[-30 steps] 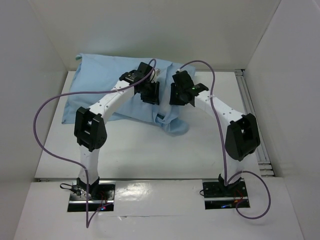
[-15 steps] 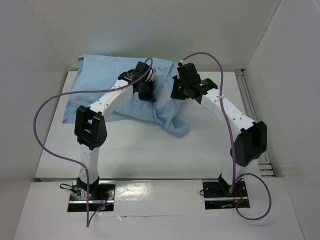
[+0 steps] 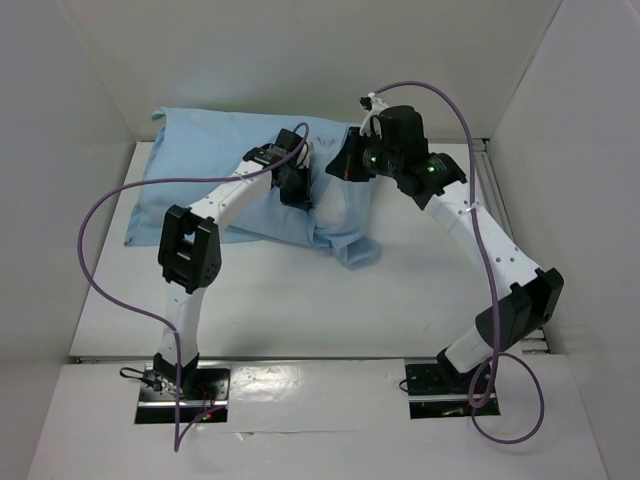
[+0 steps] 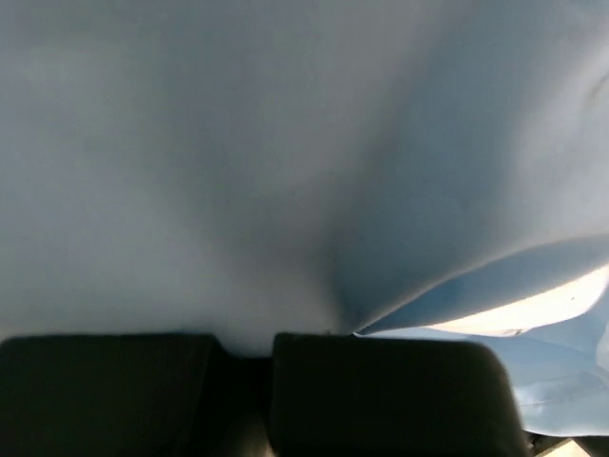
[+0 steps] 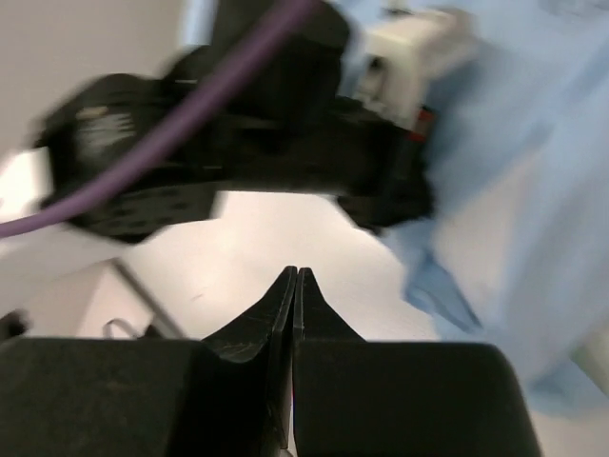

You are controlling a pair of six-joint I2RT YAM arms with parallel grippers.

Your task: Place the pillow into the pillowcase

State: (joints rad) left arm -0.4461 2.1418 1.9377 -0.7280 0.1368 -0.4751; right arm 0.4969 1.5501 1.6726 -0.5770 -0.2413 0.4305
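The pillowcase (image 3: 210, 170) lies plump at the far-left corner of the tabletop (image 3: 300, 310), light blue face up. Its slack open end (image 3: 345, 245) trails toward the middle. The pillow seems to be inside; it does not show plainly.

The left jaws are nearly closed and pressed into the cloth, which puckers at their tips as if pinched. The right jaws are fully closed on nothing, held well above the left ones near the far edge.

With only one hold on the hem, a pull may drag pillow and case together or slip off, leaving the end unfilled.

A second ago the right jaws hung lower over the open end; that arm has since lifted higher.
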